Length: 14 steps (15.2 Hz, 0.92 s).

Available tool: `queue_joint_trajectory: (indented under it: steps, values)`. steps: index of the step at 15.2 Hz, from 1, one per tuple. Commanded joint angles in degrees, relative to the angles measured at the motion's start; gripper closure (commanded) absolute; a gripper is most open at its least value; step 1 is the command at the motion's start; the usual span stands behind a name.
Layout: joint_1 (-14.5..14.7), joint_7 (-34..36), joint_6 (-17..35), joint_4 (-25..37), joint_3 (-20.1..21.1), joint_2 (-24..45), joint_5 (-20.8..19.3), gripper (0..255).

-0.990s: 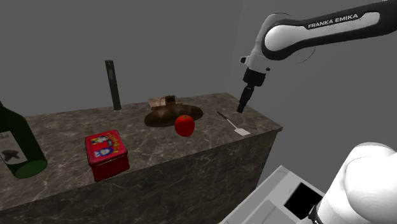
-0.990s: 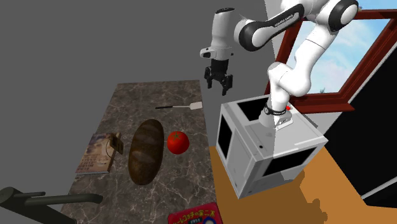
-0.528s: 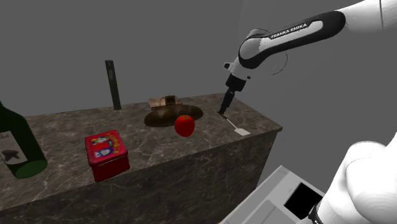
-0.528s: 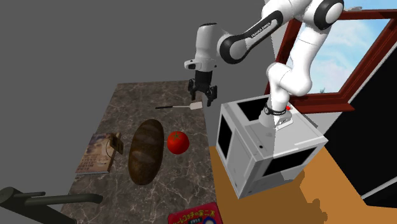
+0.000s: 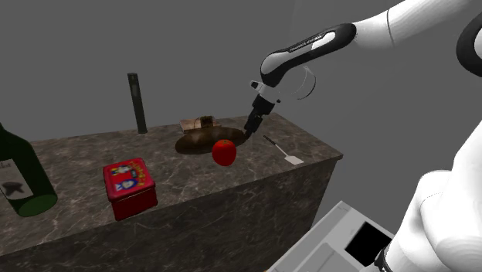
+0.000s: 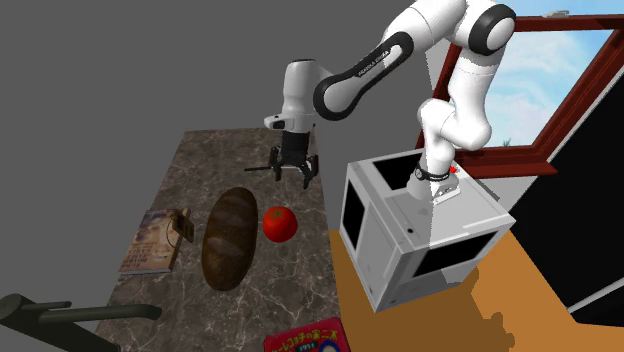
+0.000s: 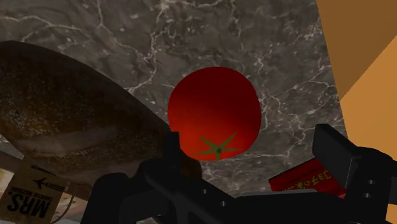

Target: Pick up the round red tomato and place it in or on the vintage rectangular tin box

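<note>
The round red tomato (image 5: 224,152) (image 6: 279,223) rests on the dark marble counter (image 5: 77,154) beside a bread loaf. In the wrist view the tomato (image 7: 214,114) lies just ahead of my gripper (image 7: 251,151), its green stem star facing the camera. My gripper (image 5: 251,128) (image 6: 293,173) is open and hangs above the counter a little past the tomato, near the loaf's end, touching nothing. The red rectangular tin box (image 5: 128,186) (image 6: 308,341) (image 7: 306,179) stands farther along the counter, toward the shoulder view's left.
A brown bread loaf (image 5: 208,137) (image 6: 229,237) (image 7: 70,127) lies right behind the tomato. A small spatula (image 5: 284,151) is near the counter's end. A booklet (image 6: 152,242), a dark upright cylinder (image 5: 137,103) and a green bottle (image 5: 19,174) also stand on the counter.
The arm has swung from above the counter's end by the spatula toward the tomato, leftward in the shoulder view and lower. The gripper stayed open. Nothing on the counter moved.
</note>
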Motion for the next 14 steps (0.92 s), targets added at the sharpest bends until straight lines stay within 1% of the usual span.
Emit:
queue_joint_trajectory:
  steps: [1, 2, 9, 14]
  values:
    - [0.3, -5.5, 0.2, 3.8, 0.2, 4.2, 4.6, 0]
    - [0.2, -7.2, 0.1, 5.1, 0.4, 5.5, 6.0, 0]
    - [0.7, -9.2, 3.6, 5.3, 1.7, 9.6, 9.3, 0]
    - [0.7, -9.4, 3.9, 5.4, 1.8, 9.9, 9.6, 0]
